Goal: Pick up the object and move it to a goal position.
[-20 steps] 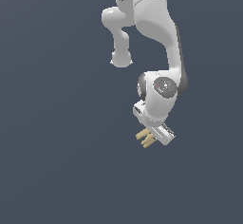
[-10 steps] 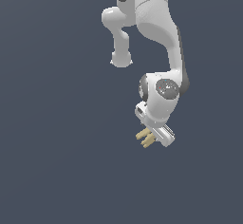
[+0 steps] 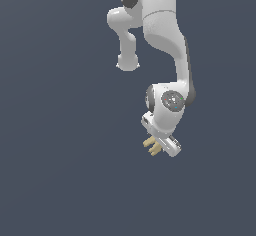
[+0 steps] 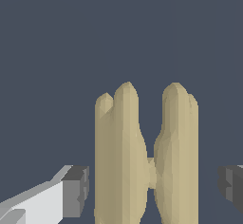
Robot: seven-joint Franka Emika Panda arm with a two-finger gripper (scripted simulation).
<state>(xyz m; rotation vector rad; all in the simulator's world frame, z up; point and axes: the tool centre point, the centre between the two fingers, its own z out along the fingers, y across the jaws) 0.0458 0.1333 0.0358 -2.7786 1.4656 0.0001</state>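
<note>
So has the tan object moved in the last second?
No. The object sits at the same spot in the exterior view, still at the end effector; no fixed landmark exists.

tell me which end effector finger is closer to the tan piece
The finger with white casing showing behind its grey pad: only a slim gap to the tan piece. The other finger, cut off at the frame edge, stands farther away.
</note>
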